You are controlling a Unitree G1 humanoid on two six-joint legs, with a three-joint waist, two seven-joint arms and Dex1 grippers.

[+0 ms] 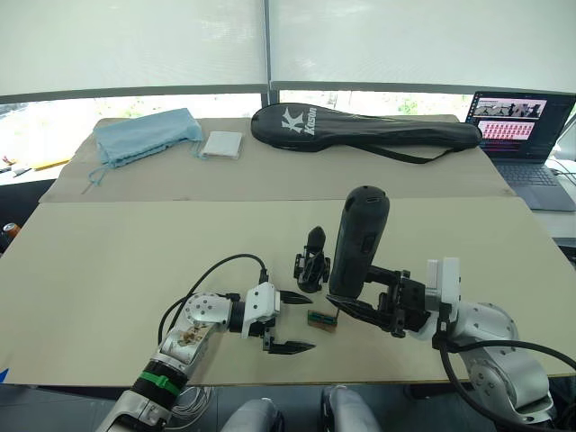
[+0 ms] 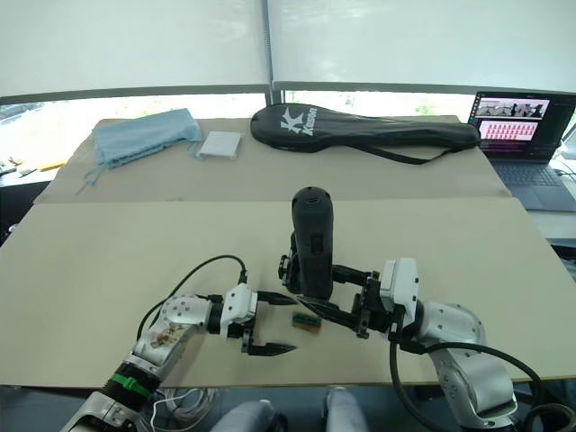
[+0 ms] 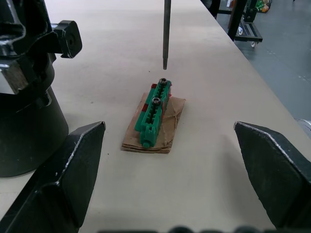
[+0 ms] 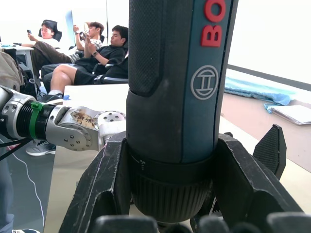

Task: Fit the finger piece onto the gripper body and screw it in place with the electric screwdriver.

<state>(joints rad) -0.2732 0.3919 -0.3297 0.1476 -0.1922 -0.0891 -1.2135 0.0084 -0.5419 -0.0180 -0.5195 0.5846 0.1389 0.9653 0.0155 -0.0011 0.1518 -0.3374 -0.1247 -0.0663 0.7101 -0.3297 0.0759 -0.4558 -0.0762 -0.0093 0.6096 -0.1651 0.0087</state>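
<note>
Right gripper [image 1: 360,312] pinches thick black pen-shaped electric screwdriver [image 1: 359,241] upright, bit above green screw holder [image 3: 154,114]; left gripper [image 1: 295,321] spread wide beside it.

The setting was a robotics lab or shared office workspace. Two broad work tables [image 1: 135,261] covered in plain beige board stood end to end before a wall of windows [image 1: 135,45] fitted with white roller blinds. An open laptop [image 1: 526,144] showing a grid of video thumbnails sat at the far right corner. Loose, non-domestic items lay along the far table: a black racket bag [image 1: 360,129], a folded blue cloth [image 1: 144,135] and a small white pad [image 1: 222,145]. In the right wrist view, three seated people [image 4: 77,53] looked at phones beside the tables. A grey floor with a wheeled stand [image 3: 248,29] showed in the left wrist view.
</note>
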